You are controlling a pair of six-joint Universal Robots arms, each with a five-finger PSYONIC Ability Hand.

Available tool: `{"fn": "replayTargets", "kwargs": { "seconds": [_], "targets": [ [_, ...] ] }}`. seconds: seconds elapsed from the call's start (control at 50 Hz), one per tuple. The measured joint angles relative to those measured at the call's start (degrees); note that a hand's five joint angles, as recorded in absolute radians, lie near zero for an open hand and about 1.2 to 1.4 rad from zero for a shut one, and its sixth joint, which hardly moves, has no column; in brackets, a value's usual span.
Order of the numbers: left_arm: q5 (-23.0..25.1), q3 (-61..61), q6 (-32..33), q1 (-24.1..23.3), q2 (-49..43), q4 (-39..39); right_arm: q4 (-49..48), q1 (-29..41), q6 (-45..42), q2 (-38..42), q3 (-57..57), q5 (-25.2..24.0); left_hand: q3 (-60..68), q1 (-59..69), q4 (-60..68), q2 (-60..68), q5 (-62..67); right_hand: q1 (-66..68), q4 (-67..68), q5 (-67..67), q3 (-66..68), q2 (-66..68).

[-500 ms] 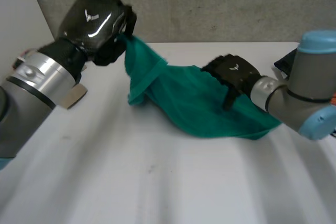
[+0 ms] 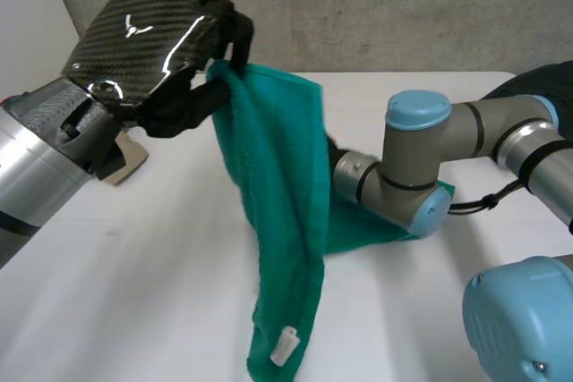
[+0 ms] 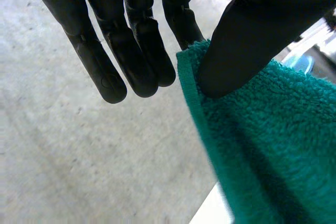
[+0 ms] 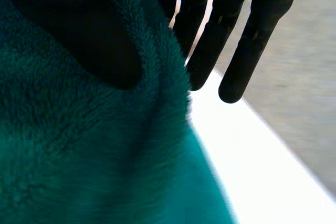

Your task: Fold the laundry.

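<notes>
head view: the left hand is up above the far left part of the white table, with a corner of the green towel caught at its fingertips. from that corner the towel hangs in a long, narrow drape that runs down toward the near edge of the table, where a small white tag sits on the cloth. the rest of the towel lies bunched on the table to the right, under the right arm. that arm reaches in from the right, and its wrist passes behind the hanging cloth. a flat tan piece of cardboard lies on the table at the left, just beside the left arm. a grey wall stands behind the table.

left wrist view: the thumb presses the hemmed edge of the towel against the finger nearest it, so the cloth is pinched between them. the other fingers are straight and hold nothing.

right wrist view: the right hand has its thumb sunk into the towel's pile, with cloth gathered between the thumb and the closest finger. the remaining fingers are straight and clear of the cloth, above the white table.
</notes>
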Motion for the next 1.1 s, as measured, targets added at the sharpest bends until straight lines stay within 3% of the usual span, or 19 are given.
{"fn": "replayTargets", "kwargs": {
  "seconds": [0.1, 0.18, 0.26, 0.38, 0.46, 0.5, 0.6, 0.68, 0.7, 0.74, 0.76, 0.78, 0.84, 0.98, 1.1],
  "targets": [
    [-0.02, 0.8, -0.17, 3.96, -0.86, 1.07, -11.02, -2.16, 3.88, -3.65, -2.0, 14.38, 0.0, 0.0, 0.0, 0.02, 0.0, 0.0, 0.49, 0.02, 0.37, 0.0],
    [-1.81, 3.53, -0.51, 6.36, -3.24, 2.81, -22.87, -4.57, 7.35, -12.1, 2.01, 26.25, 0.0, 0.0, 0.0, 0.03, 0.0, 0.0, 0.52, 0.0, 0.38, 0.0],
    [-4.99, 6.88, -0.67, 7.15, -6.8, 4.25, -28.87, -6.62, 8.37, -21.62, 11.32, 30.61, 0.0, 0.0, 0.0, 0.03, 0.0, 0.0, 0.52, 0.38, 0.38, 0.0],
    [-7.1, 10.82, 0.22, 5.81, -14.76, 3.75, -28.8, -8.15, 6.67, -34.02, 31.07, 29.24, 0.0, 0.0, 0.0, 0.03, 0.0, 0.0, 0.53, 0.6, 0.38, 0.0],
    [-6.52, 11.32, 3.15, 4.88, -20.77, 1.67, -27.52, -8.33, 4.49, -38.15, 42.13, 27.94, 0.0, 0.0, 0.0, 0.03, 0.0, 0.0, 0.54, 0.68, 0.43, 0.0],
    [-5.89, 11.05, 7.6, 4.34, -26.56, -0.74, -26.89, -8.27, 2.54, -39.68, 50.48, 27.17, 0.0, 0.0, 0.0, 0.03, 0.0, 0.0, 0.54, 0.68, 0.43, 0.0],
    [-5.44, 9.84, 17.22, 3.78, -35.43, -5.33, -26.47, -7.52, -0.18, -37.3, 59.23, 26.84, 0.0, 0.0, 0.0, 0.03, 0.0, 0.0, 0.55, 0.68, 0.43, 0.0],
    [-5.44, 9.08, 25.54, 3.13, -40.46, -9.07, -25.46, -6.52, -1.89, -33.7, 61.51, 27.48, 0.0, -0.05, 0.0, 0.03, 0.0, -0.15, -0.5, 0.23, -0.48, -0.67],
    [-5.45, 8.97, 27.26, 2.92, -41.14, -9.9, -25.11, -6.34, -2.13, -33.13, 61.54, 27.68, -0.31, -0.21, -0.28, -0.28, -0.22, -7.18, -8.69, -7.4, -8.53, -8.63],
    [-5.49, 8.83, 29.99, 2.51, -41.88, -11.31, -24.48, -6.09, -2.38, -32.59, 61.41, 28.03, -13.18, -13.62, -13.61, -13.52, -11.44, -22.44, -23.73, -21.58, -23.67, -24.39],
    [-5.51, 8.82, 30.53, 2.42, -41.96, -11.61, -24.29, -6.03, -2.42, -32.53, 61.32, 28.12, -13.18, -13.62, -13.61, -13.52, -11.44, -25.63, -27.07, -26.1, -26.97, -27.76],
    [-5.67, 8.74, 32.82, 2.01, -42.01, -13.03, -23.5, -5.86, -2.5, -32.6, 60.9, 28.42, -29.24, -29.34, -30.12, -30.05, -27.15, -37.61, -40.36, -39.29, -40.12, -40.45],
    [-6.1, 8.69, 34.83, 1.79, -40.88, -14.75, -21.6, -5.74, -2.48, -33.84, 60.05, 28.63, -37.87, -35.89, -38.95, -38.6, -36.16, -45.65, -49.78, -48.41, -49.1, -48.33],
    [-7.75, 7.99, 34.12, 2.78, -33.72, -16.81, -14.07, -6.26, -2.44, -38.59, 57.68, 27.69, -46.76, -43.33, -47.8, -47.27, -45.09, -46.24, -51.05, -50.75, -51.09, -50.45],
    [-9.39, 6.74, 27.32, 3.15, -25.64, -17.21, -4.06, -8.31, -1.78, -42.19, 53.2, 25.52, -47.11, -43.43, -48.17, -47.75, -45.64, -48.64, -53.18, -52.56, -53.17, -52.33]
  ]
}}
